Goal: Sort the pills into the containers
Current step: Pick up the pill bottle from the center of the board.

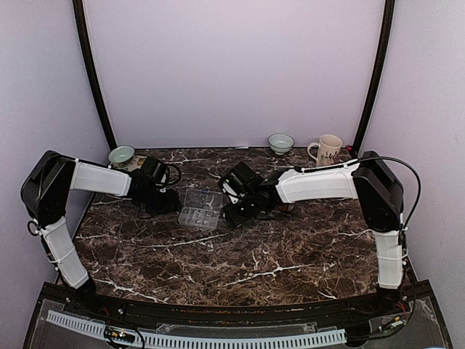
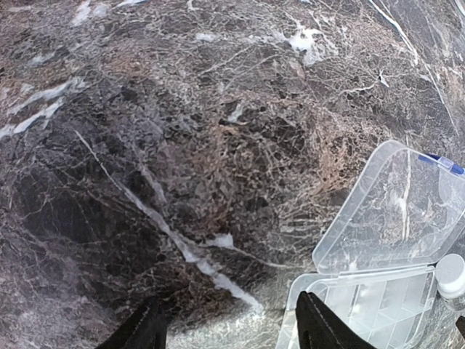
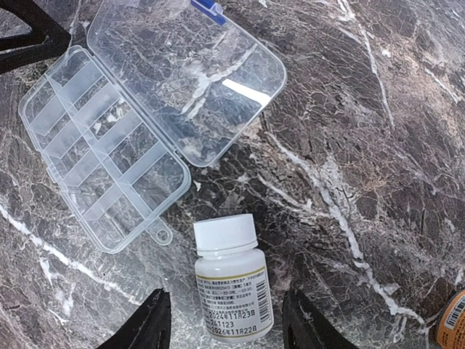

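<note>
Step in hand: going for the pill supply, no sorting yet. organizer box (image 3: 102, 153) lies mid-table on the marble table (image 3: 378, 182), its lid (image 3: 196, 73) flipped fully open and flat behind it. No pills show in any compartment.

right gripper (image 3: 225, 305): jaws apart, straddling the white pill bottle (image 3: 231, 291), 1 finger on each side with a visible gap on both, so nothing is gripped. The bottle sits just beside the right end of the box, with its cap (image 3: 224, 236) on and pointing toward the box. It looks to be lying on its side, not upright.

left gripper (image 2: 229, 313): jaws wide, only bare marble between them, holding nothing. It is parked low just beside the left end of the box.

An orange-labelled item (image 3: 452, 320) sits at the frame edge off to the right, too cropped to identify.

Next move, my read:
1. Close the right jaws square on the bottle body below the cap, not on the cap.
2. Lift clear of the box rim.
3. The cap must come off before anything pours, so that's a 2-arm job: the left gripper has to come over for the cap.

Risk: the bottle is smooth and round and can skid or roll into the box if the jaws close off-centre.
</note>
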### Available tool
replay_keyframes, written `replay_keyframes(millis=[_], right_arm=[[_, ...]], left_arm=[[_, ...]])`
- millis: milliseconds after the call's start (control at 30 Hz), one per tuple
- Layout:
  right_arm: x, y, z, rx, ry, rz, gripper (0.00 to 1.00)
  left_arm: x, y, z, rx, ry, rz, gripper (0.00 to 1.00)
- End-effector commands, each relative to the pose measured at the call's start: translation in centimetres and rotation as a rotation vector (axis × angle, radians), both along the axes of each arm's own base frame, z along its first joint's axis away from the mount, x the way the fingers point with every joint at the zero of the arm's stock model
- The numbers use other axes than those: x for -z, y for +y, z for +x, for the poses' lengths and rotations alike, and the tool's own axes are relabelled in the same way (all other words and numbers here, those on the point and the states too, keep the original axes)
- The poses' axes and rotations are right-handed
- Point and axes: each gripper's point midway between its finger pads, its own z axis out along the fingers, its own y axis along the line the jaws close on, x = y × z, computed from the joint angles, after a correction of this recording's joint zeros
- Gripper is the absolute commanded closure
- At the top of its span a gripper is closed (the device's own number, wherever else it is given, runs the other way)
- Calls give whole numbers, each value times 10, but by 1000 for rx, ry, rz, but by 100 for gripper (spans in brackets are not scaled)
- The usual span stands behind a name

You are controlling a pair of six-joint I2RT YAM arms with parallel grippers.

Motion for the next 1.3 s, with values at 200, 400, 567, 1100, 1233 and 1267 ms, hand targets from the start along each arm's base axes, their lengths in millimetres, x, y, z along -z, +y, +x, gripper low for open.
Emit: replay_keyframes(millis=[200,400,567,1100,1233,1267], right_arm=[[10,5,2,-29,15,3,49],[17,5,2,-31,27,-15,51],[21,5,3,-27,34,-27,54],[23,-6,-3,55,85,-9,68],[24,-8,-8,94,128,24,70],[25,-10,-8,110,140,31,71]], left_arm=[[-11,2,8,6,-26,13,37],[-6,2,7,14,-16,24,37],[-2,1,7,18,-11,24,37],[-1,-14,17,64,-11,-18,38],[-1,-19,20,79,-14,-36,38],[-1,-21,21,84,-16,-40,38]])
